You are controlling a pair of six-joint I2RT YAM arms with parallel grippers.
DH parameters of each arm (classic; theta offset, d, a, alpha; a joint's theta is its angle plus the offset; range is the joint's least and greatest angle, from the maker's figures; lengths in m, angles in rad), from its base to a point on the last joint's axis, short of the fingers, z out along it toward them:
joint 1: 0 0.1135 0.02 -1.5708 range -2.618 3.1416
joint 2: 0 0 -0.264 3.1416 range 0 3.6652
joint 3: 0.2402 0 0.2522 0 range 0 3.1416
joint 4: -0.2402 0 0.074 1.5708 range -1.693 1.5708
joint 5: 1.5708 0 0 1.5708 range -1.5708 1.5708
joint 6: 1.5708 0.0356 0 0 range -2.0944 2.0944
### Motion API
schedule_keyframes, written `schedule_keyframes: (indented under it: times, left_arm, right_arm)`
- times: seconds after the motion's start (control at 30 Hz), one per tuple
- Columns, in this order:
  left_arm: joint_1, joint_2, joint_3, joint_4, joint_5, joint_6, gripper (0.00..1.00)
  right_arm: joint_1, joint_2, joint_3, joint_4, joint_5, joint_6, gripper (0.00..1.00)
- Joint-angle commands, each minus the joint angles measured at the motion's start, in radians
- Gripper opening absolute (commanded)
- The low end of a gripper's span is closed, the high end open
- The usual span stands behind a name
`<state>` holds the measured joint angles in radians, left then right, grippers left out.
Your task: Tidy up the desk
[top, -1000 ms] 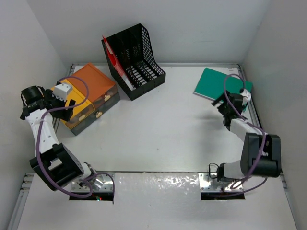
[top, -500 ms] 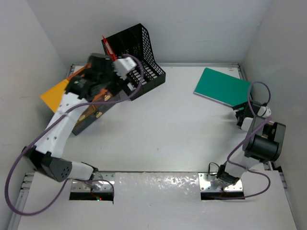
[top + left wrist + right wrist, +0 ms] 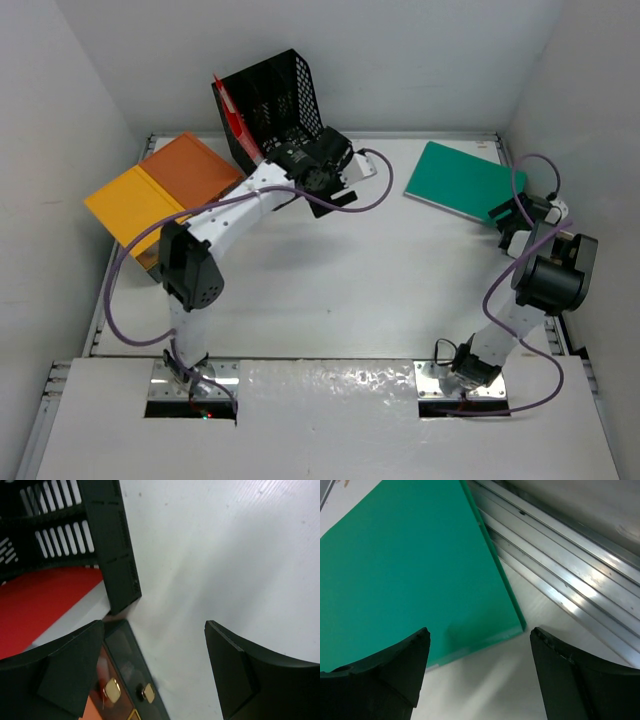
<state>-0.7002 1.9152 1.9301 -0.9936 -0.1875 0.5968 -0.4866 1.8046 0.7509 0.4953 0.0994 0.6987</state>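
The white desk (image 3: 380, 290) has silver rails (image 3: 530, 250) along its edges. My left gripper (image 3: 318, 172) reaches far out over the front of the black mesh file rack (image 3: 285, 95). In the left wrist view the gripper (image 3: 154, 630) is open and empty above bare desk (image 3: 225, 555). The rack's corner (image 3: 120, 570) and the box's dark drawer front with gold knobs (image 3: 145, 692) lie to its left. My right gripper (image 3: 505, 212) is open and empty at the near right corner of the green book (image 3: 460, 180). In the right wrist view the gripper (image 3: 480, 635) stands just off the book's edge (image 3: 410, 570).
An orange-yellow box (image 3: 165, 195) sits at the far left by the wall. A red folder (image 3: 232, 115) stands in the rack and shows in the left wrist view (image 3: 45, 600). Metal rails (image 3: 560, 555) run just right of the book. White walls close in on three sides.
My left arm has swung from the far left by the orange-yellow box rightward to the rack's front. My right gripper has moved right, toward the rail by the book's corner.
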Motion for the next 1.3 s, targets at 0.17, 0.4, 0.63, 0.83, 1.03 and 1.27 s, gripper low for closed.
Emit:
schedule_keyframes:
  times: [0.17, 0.4, 0.63, 0.83, 1.03, 1.27]
  left_arm:
    - [-0.047, 0.171, 0.158, 0.032, 0.049, -0.008, 0.80]
    - [-0.056, 0.252, 0.159, 0.114, 0.089, -0.011, 0.80]
    - [-0.061, 0.294, 0.144, 0.200, 0.095, -0.022, 0.80]
    - [-0.061, 0.265, 0.057, 0.234, 0.071, -0.011, 0.80]
    - [-0.062, 0.303, 0.086, 0.257, 0.036, 0.000, 0.80]
    - [-0.070, 0.337, 0.058, 0.421, -0.064, 0.055, 0.80]
  right_arm:
    - [-0.013, 0.097, 0.099, 0.100, -0.115, -0.045, 0.80]
    - [-0.053, 0.142, 0.079, 0.219, -0.289, 0.056, 0.61]
    - [-0.056, 0.182, 0.114, 0.186, -0.351, 0.044, 0.30]
    - [-0.060, 0.236, 0.145, 0.180, -0.380, 0.054, 0.23]
    - [-0.060, 0.265, 0.156, 0.200, -0.455, 0.073, 0.00]
    - [-0.056, 0.202, 0.047, 0.238, -0.539, 0.131, 0.00]
